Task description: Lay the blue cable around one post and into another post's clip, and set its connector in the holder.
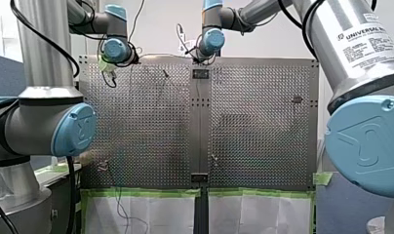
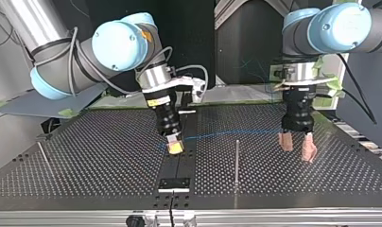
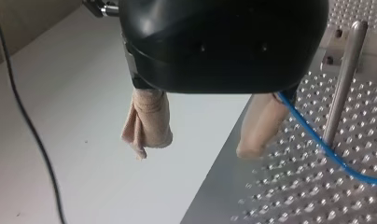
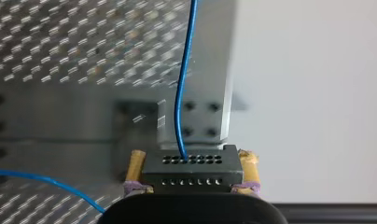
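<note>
Now the right gripper (image 4: 192, 157) clamps the connector (image 4: 191, 174); the left gripper (image 3: 194, 150) hangs spread, empty. Unguided, the blue cable (image 3: 359, 173) could slip off the post (image 3: 344, 79).

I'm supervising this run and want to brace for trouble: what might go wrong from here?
The blue cable runs unheld beside my open left gripper's fingers, so it may snag there or slip away. It also passes the post; a pull might tug the connector from my right gripper.
</note>
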Available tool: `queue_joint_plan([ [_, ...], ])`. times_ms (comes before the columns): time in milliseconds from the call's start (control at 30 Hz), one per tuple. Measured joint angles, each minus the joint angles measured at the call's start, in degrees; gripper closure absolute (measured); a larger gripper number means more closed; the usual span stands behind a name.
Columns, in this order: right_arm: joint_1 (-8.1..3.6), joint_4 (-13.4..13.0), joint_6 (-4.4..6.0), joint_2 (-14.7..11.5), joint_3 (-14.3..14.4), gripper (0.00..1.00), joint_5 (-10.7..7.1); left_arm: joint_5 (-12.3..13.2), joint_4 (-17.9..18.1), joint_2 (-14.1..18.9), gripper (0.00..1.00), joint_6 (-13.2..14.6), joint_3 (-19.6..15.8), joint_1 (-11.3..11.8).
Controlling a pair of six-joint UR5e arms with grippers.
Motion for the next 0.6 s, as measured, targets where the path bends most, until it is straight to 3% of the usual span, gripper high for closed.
queue_joint_plan([
  [267,0.3,-1.66,-0.56,0.99,-4.86,1.0,-4.38,4.25,0.18,-3.46,0.0,-1.45,1.86,0.07],
  [600,-0.28,-3.31,-0.5,3.76,-10.4,1.0,-5.18,9.52,1.51,-8.18,0.0,-5.36,5.65,0.11],
])
